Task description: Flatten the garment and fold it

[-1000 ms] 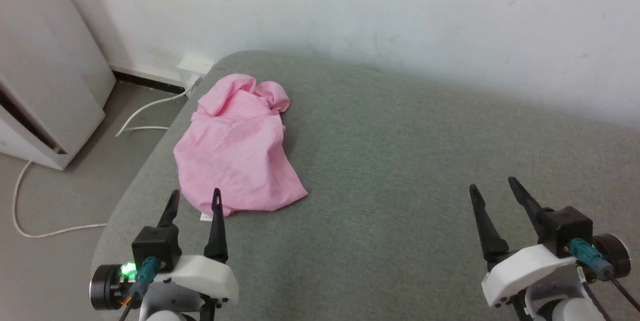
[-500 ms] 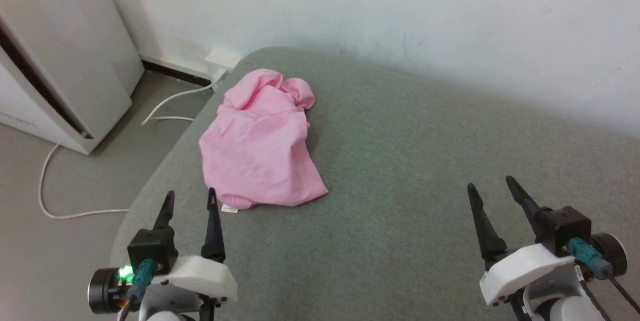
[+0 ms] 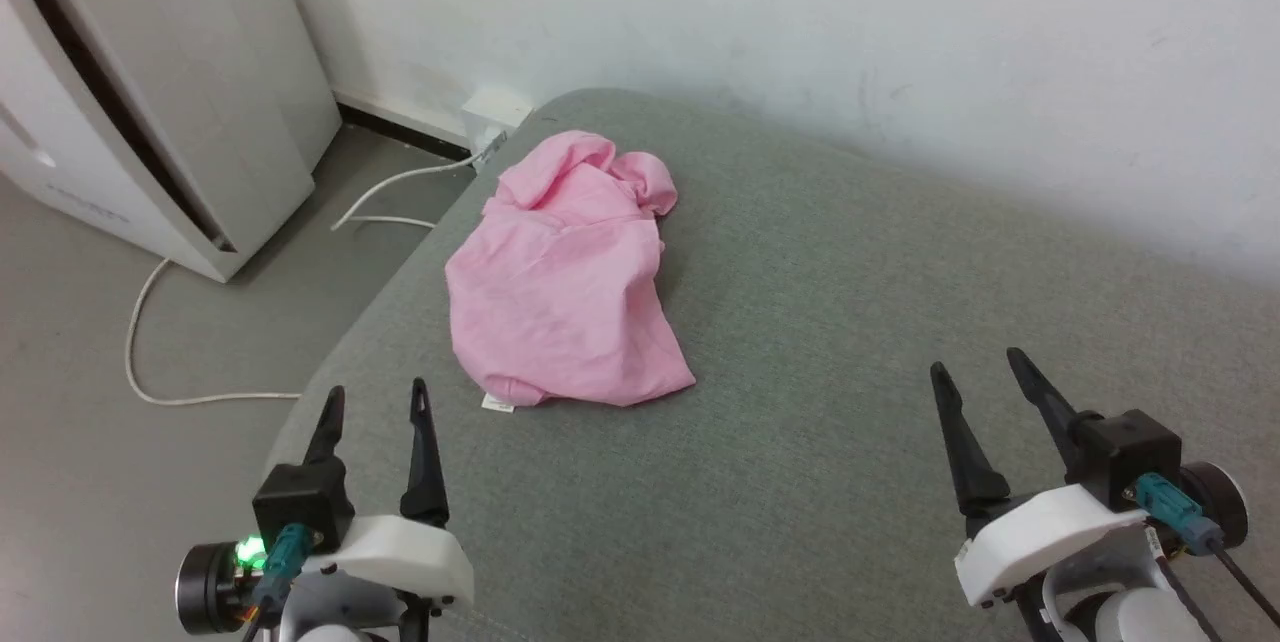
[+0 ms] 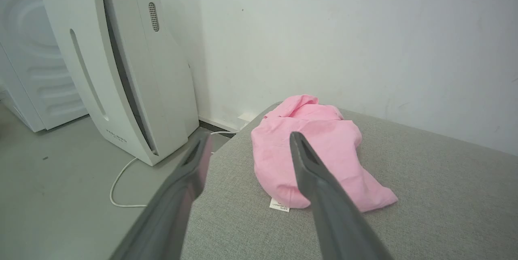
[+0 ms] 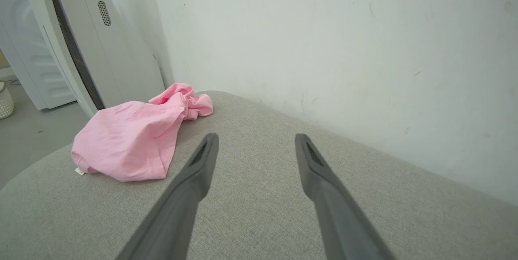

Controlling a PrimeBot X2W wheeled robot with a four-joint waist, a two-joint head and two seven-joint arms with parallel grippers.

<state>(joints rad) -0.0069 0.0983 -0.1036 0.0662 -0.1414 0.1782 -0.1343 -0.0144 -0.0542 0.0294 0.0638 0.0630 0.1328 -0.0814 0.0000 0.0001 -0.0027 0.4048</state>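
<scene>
The garment (image 3: 565, 282) is a crumpled heap of light pink fabric on the grey cushioned surface (image 3: 820, 342), near its left edge. A small white label (image 3: 497, 404) sticks out at its near end. My left gripper (image 3: 376, 394) hovers open just in front of that near end, empty. Far off to the right, my right gripper (image 3: 976, 362) is open and empty too. The left wrist view shows the garment (image 4: 319, 150) ahead between and beyond the left gripper (image 4: 249, 140). In the right wrist view the garment (image 5: 133, 138) lies left of the right gripper (image 5: 255, 138).
A white appliance (image 3: 150, 92) stands on the floor at the left, with a white cable (image 3: 180, 362) trailing from a wall socket (image 3: 492, 112). A white wall (image 3: 800, 42) runs behind the grey surface. The surface's rounded left edge drops to the floor beside my left gripper.
The head camera has swung left, so the whole scene has shifted right in the picture. The garment lies as before, and both grippers have stayed open.
</scene>
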